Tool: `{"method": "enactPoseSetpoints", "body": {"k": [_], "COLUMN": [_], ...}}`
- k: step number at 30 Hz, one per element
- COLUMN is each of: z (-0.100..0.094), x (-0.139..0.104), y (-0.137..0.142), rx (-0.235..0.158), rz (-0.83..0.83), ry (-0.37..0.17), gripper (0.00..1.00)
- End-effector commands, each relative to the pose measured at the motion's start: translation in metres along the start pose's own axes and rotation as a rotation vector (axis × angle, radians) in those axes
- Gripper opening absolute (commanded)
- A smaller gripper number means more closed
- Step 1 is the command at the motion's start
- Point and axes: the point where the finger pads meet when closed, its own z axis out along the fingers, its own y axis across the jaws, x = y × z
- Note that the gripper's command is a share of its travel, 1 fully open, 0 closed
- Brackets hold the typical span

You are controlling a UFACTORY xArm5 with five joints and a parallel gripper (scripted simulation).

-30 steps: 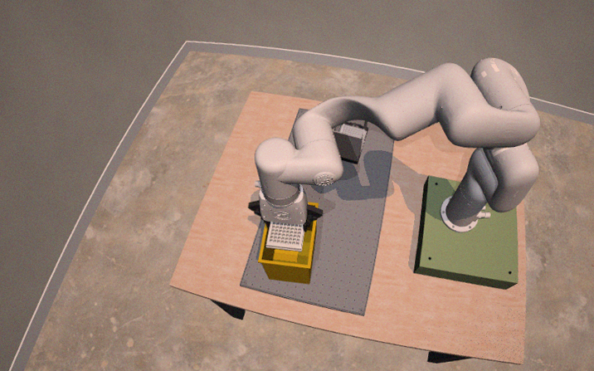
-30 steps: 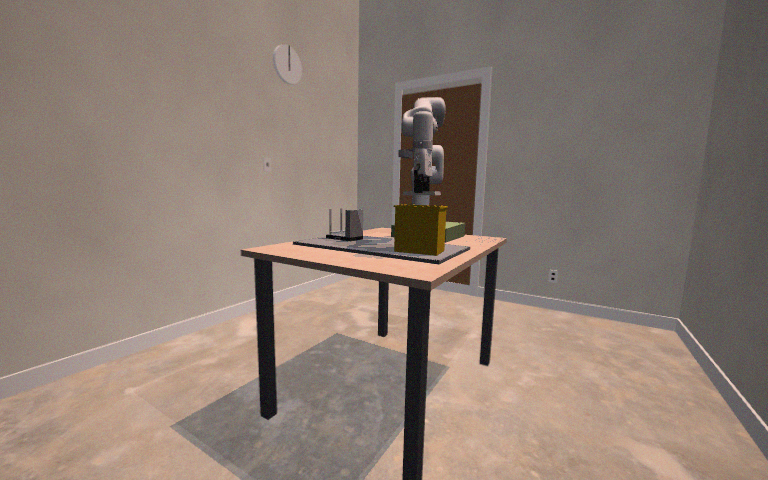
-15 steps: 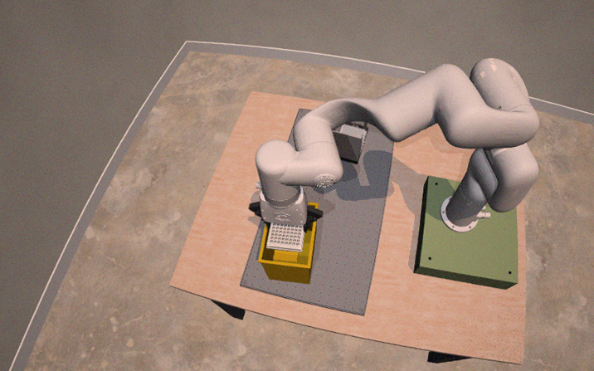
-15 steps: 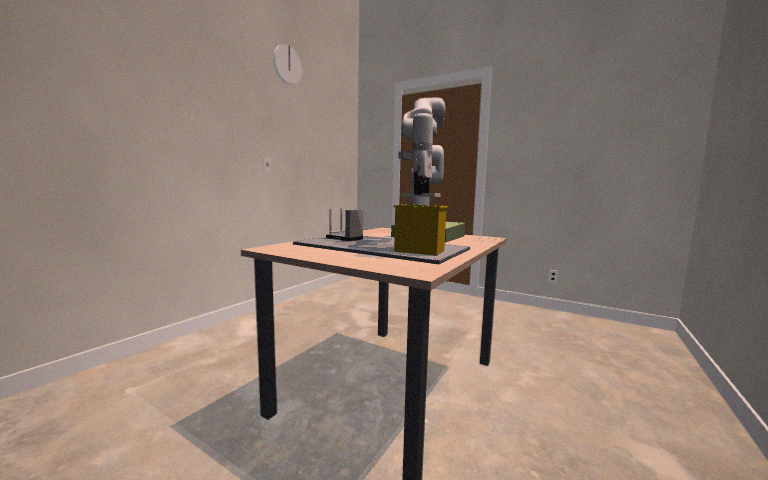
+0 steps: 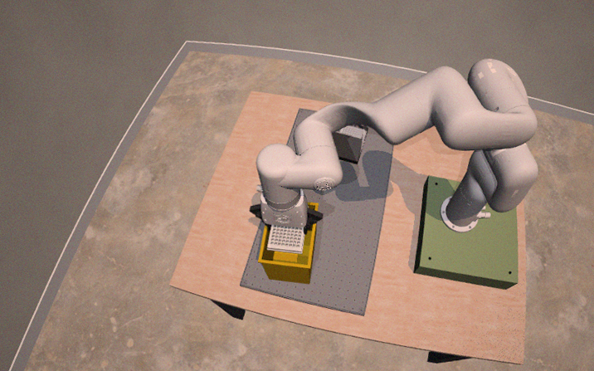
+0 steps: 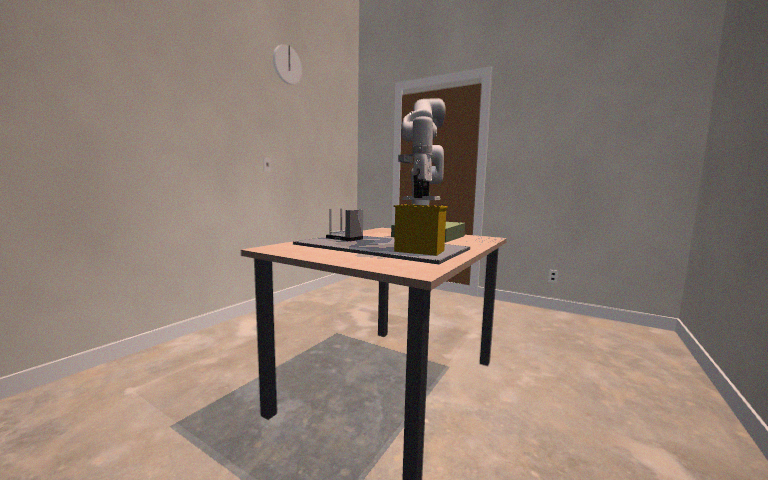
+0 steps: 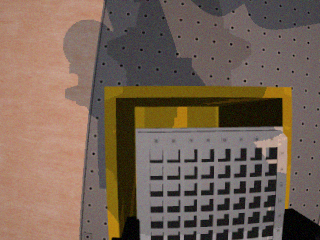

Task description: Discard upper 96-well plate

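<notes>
My gripper (image 5: 285, 219) is shut on a white 96-well plate (image 5: 286, 237) and holds it level just above the open top of the yellow plastics bin W1 (image 5: 288, 259). In the wrist view the plate (image 7: 212, 203) covers most of the bin's opening (image 7: 196, 154), and the dark fingers grip its two sides at the bottom. From the side view the plate (image 6: 420, 198) hangs right over the upright bin (image 6: 419, 229). The stack rack K1 (image 5: 351, 141) stands at the far end of the grey mat, mostly hidden by my arm; it also shows in the side view (image 6: 346, 224).
The bin and rack stand on a grey perforated mat (image 5: 328, 229) on a wooden table. My arm's green base block (image 5: 467, 244) is at the right. The mat's edge runs close in front of the bin.
</notes>
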Motion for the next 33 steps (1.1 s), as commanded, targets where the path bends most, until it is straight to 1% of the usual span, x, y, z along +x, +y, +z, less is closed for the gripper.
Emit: {"method": "enactPoseSetpoints", "body": {"k": [1, 33], "z": [-0.0015, 0.0016], "x": [-0.0003, -0.0002], "y": [-0.0010, -0.0010], "rx": [0.004, 0.004], "rz": [0.000, 0.000], "ry": [-0.001, -0.001], "gripper": [0.00, 0.00]}}
